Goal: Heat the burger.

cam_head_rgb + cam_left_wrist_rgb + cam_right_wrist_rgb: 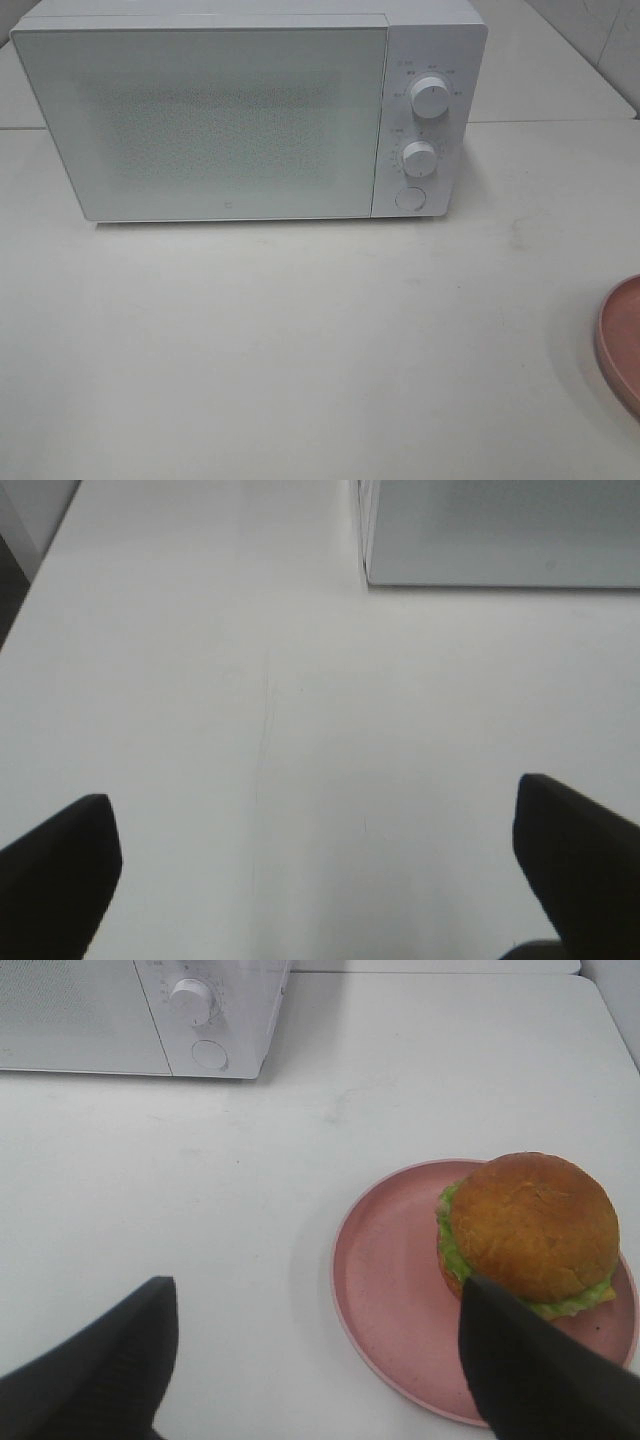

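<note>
So you're basically sitting at the very start of this one: the microwave (250, 115) is standing at 12 o'clock on the counter (300, 350) with its door (200, 120) fully shut, and nothing's been picked up yet. The burger (528, 1232) is sitting on the pink plate (385, 1280), which is only poking into the high view at about 4 o'clock, right at the frame edge. Your right tool (318, 1360) is hovering over the counter just beside that plate with its jaws spread wide and nothing between them, one fingertip overlapping the plate's rim in its own camera. Your left tool (318, 865) is also hanging wide open and empty, looking at bare counter with a corner of the microwave ahead. My guess is the next move is getting that door open, probably via the round button (410, 198) under the two knobs (431, 96), before you're bothering to lift the burger.
</note>
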`<state>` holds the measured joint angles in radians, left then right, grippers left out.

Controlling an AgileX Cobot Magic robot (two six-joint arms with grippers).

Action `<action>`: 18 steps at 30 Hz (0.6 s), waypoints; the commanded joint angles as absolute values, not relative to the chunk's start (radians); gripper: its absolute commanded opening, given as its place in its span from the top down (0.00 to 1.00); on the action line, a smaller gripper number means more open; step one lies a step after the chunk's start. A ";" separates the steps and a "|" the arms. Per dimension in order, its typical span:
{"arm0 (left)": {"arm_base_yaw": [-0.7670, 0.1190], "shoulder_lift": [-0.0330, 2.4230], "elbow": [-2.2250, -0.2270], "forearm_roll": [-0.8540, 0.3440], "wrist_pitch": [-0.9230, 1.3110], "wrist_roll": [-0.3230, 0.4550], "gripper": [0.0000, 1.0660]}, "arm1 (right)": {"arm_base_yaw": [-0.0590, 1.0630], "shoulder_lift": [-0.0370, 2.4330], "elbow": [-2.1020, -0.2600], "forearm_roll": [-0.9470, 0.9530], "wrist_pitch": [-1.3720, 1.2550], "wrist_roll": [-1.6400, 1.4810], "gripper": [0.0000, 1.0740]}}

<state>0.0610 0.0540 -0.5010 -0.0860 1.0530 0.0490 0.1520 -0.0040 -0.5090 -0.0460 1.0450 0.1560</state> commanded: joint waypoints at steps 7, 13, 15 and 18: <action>0.061 -0.027 -0.499 -0.085 1.037 0.040 0.05 | 0.145 -0.027 -0.509 -0.043 1.039 0.145 0.30; 0.061 -0.030 -0.499 -0.085 1.037 0.040 0.05 | 0.145 -0.026 -0.509 -0.043 1.039 0.145 0.30; 0.061 -0.030 -0.499 -0.085 1.037 0.040 0.05 | 0.145 -0.026 -0.509 -0.043 1.039 0.145 0.30; 0.061 -0.030 -0.499 -0.085 1.037 0.040 0.05 | 0.145 -0.026 -0.509 -0.043 1.039 0.145 0.30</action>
<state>0.0610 -0.0050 -0.5000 -0.0840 1.0510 0.0480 0.1520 -0.0040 -0.5090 -0.0460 1.0450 0.1560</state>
